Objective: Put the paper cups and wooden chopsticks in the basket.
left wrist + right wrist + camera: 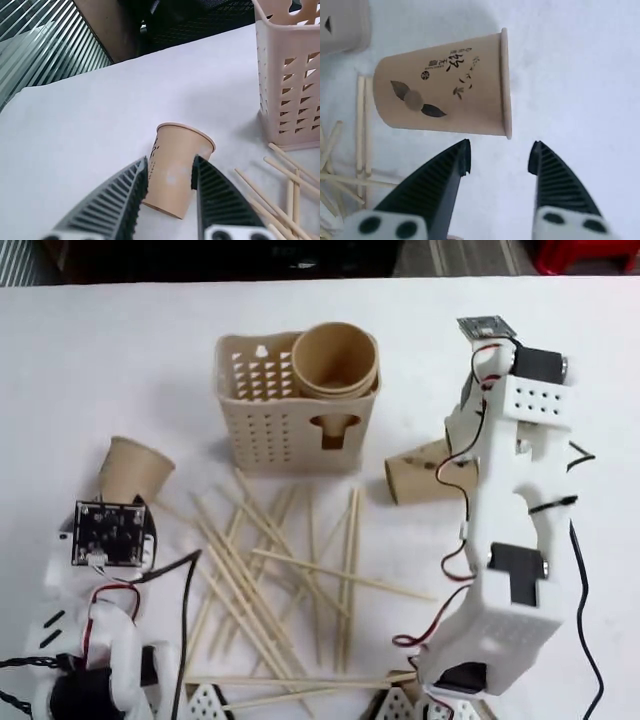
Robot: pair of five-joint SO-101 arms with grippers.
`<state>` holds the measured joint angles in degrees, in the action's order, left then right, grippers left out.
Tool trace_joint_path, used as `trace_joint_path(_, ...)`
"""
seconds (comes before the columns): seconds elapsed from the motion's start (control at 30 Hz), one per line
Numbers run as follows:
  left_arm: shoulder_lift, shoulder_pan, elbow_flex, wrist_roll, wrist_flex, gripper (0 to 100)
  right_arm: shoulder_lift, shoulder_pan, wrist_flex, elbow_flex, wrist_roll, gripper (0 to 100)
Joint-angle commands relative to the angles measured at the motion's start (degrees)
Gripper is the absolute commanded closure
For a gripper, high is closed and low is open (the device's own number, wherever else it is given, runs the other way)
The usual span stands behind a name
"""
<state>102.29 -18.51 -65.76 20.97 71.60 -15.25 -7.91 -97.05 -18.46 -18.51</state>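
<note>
Seen from above, a beige perforated plastic basket (285, 420) stands at 12 o'clock on the white table (100, 350). Its 3 o'clock compartment holds stacked tan paper cups (335, 358), mouths up, so part of your task looks done. Thin wooden chopsticks (280, 560) lie in a crossed heap at 6 o'clock from the basket, none of them inside it.

At 8 o'clock from the basket, a left-hand tan paper cup (135, 468) lies on its side on the table. Your left gripper (170, 166) has its black ribbed fingers open just short of the cup's body. Neither grips it yet. Gripping the wall rather than the rim probably makes it easier to lift the cup and turn it upright. The thin paper is likely to dent if you squeeze hard.

At 4 o'clock from the basket, a right-hand tan paper cup (412, 475) lies on its side. Its base points toward the basket, its mouth points toward 3 o'clock, and it sits partly beneath the right arm. Your right gripper (500, 147) hangs just short of the cup's rim end. Its jaws are spread wide with nothing between them. That wide opening suits straddling the cup's broadest part, though the gripper is not yet around it.
</note>
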Motion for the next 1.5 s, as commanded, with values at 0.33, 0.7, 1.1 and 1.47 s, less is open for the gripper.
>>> trace_joint_path(0.33,0.22,-0.48,0.00,-0.44,-0.97,84,-5.85,5.76,1.63,-2.20,0.97,89.8)
trace_joint_path(0.7,0.22,-0.48,0.00,-0.35,-0.97,84,4.44,4.79,-1.19,-2.20,-4.40,98.0)
trace_joint_path(1.1,-0.13,-0.48,0.09,-0.26,-0.97,84,18.07,4.53,-1.19,6.24,-13.71,98.0)
trace_joint_path(1.47,-30.46,-0.48,16.79,3.34,1.67,80,18.15,3.65,-0.57,11.25,-14.07,98.0)
